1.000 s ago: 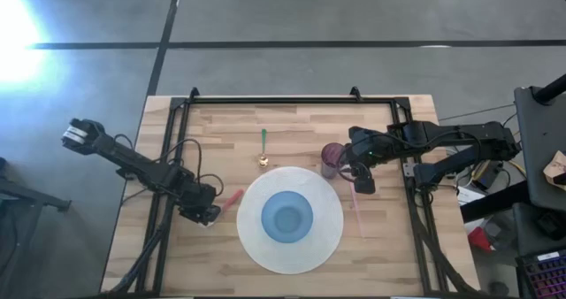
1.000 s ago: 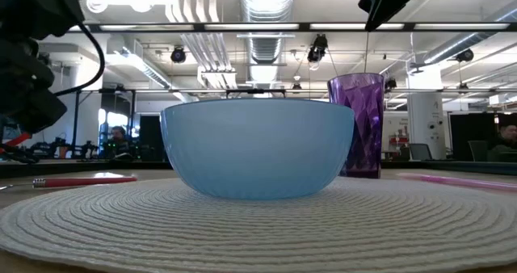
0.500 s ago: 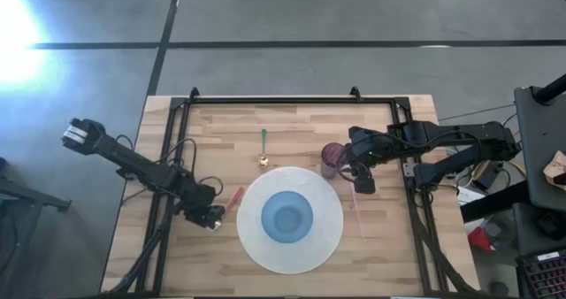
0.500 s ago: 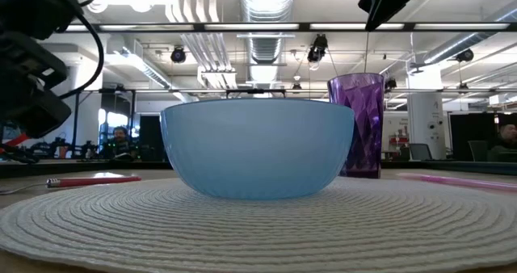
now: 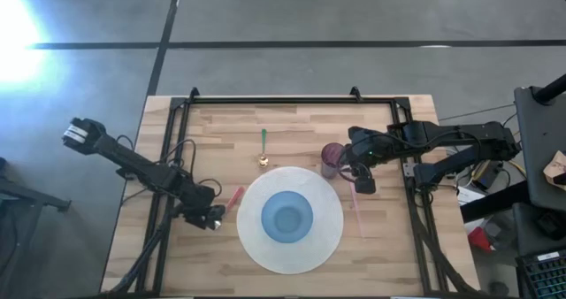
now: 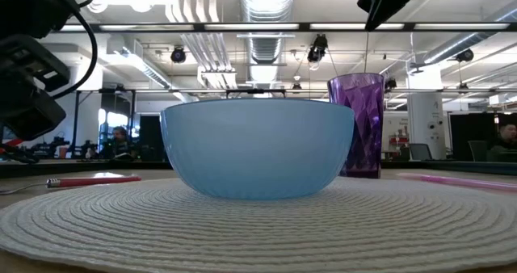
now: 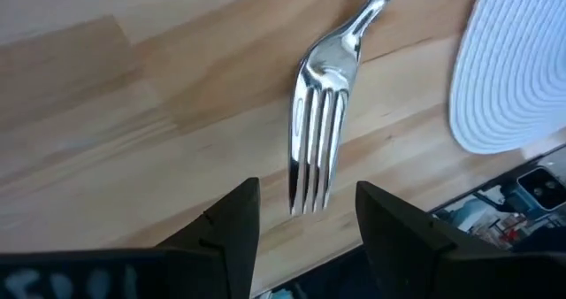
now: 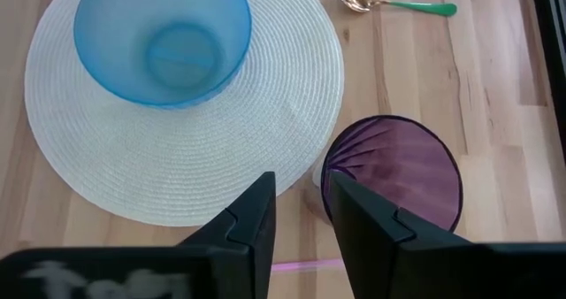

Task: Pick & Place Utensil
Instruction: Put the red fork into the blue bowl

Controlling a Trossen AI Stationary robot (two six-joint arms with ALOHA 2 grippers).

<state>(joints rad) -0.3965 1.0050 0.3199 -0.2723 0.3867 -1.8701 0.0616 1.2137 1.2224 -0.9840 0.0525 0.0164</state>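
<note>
A fork (image 5: 232, 199) with a red handle and steel tines (image 7: 316, 157) lies flat on the wood left of the white placemat (image 5: 323, 246). My left gripper (image 5: 210, 218) hovers open just past the tine tips, and in the left wrist view (image 7: 305, 224) its fingers stand either side of them without touching. In the low view it hangs above the table (image 6: 28, 103), over the fork (image 6: 93, 180). My right gripper (image 5: 361, 180) hangs open beside the purple cup (image 5: 332, 157), and it shows over the cup's rim in its own wrist view (image 8: 301, 219).
A blue bowl (image 5: 286, 216) sits in the middle of the placemat. A green-handled spoon (image 5: 263, 147) lies beyond the placemat. A pink utensil (image 5: 356, 203) lies right of it, under the right gripper. A black frame (image 5: 177, 149) borders the table, with bare wood at the far side.
My left gripper has drifted slightly toward the near edge and the placemat. The fork lies on the wood in every frame. The right arm has kept still.
</note>
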